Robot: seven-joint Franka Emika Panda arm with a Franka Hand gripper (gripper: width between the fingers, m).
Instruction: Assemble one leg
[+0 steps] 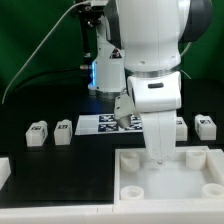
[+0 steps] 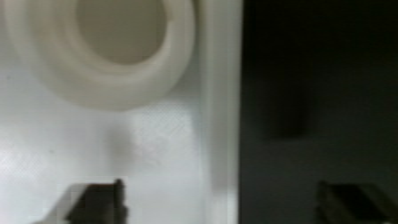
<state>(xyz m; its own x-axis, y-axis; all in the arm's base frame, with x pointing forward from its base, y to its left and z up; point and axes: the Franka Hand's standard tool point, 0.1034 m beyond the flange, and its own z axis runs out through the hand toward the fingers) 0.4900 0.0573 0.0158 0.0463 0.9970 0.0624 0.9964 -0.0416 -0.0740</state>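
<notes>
Collision threatens: the hand [image 2: 222, 205], wide and empty, straddles the rim of the tray piece [image 1: 195, 178], so lowering could jolt it; a leg [image 1: 205, 126] lies untouched on the worktop [image 1: 60, 165], well apart

The wrist view is blurred throughout; we see the gripper's [image 2: 222, 205] fingertips [image 2: 98, 203] cut by the picture's edge, and the tray piece's [image 2: 178, 150] round hole [image 2: 107, 40] ahead of them runs out of frame; in the exterior view the arm [image 1: 150, 50] hides part of the marker board [image 1: 100, 123] behind the gripper and part of one leg [image 1: 181, 124] beside it; the tags [image 1: 37, 130] are too small to read.
</notes>
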